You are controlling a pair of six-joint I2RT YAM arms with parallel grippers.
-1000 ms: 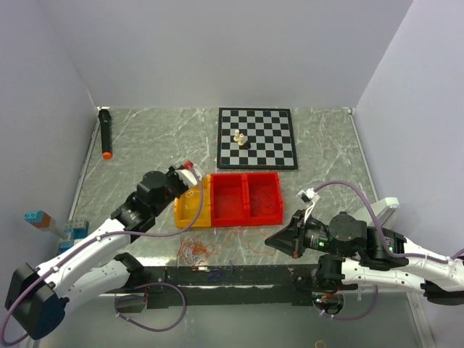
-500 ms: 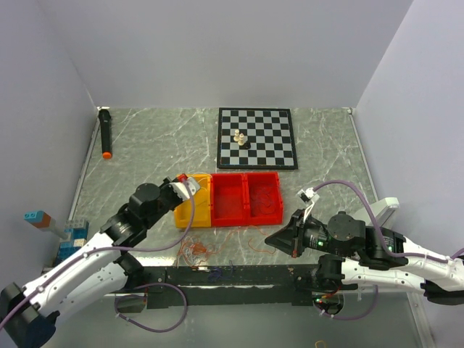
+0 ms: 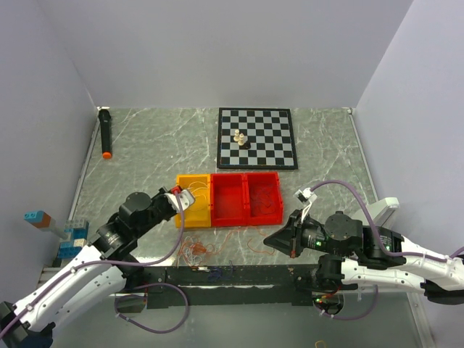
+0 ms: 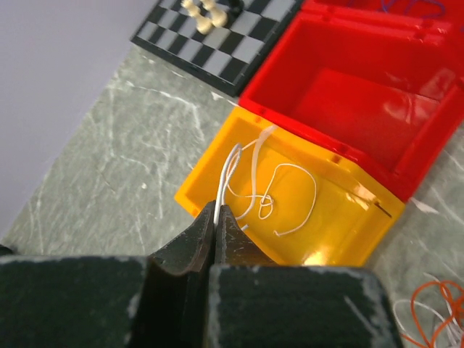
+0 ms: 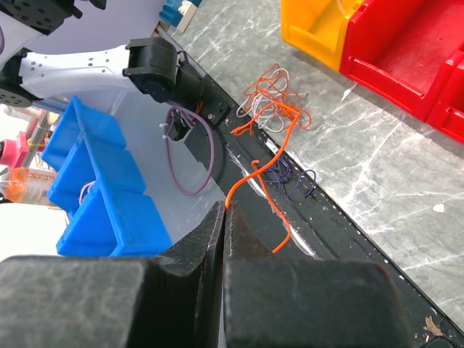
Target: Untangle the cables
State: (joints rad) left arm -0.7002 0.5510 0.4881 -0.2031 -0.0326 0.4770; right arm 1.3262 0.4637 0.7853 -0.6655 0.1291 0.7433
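Over the yellow bin (image 4: 341,217), left fingers (image 4: 197,235) pinch the white wire (image 4: 250,174) coiled ahead inside; right fingers (image 5: 206,235) pinch the orange wire (image 5: 283,145) trailing to the tangle (image 5: 272,105) at the near edge of the counter (image 3: 145,145).

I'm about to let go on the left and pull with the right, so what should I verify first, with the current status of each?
1. Grip of the left jaws on the white wire: ok, shut on it.
2. White wire's loose length inside the yellow bin: ok.
3. Grip of the right jaws on the orange wire: ok, shut on it.
4. Orange wire free of the bunch: not ok, it runs into it.
5. Orange wire clear of the purple wires: cannot tell, they cross by the black rail.
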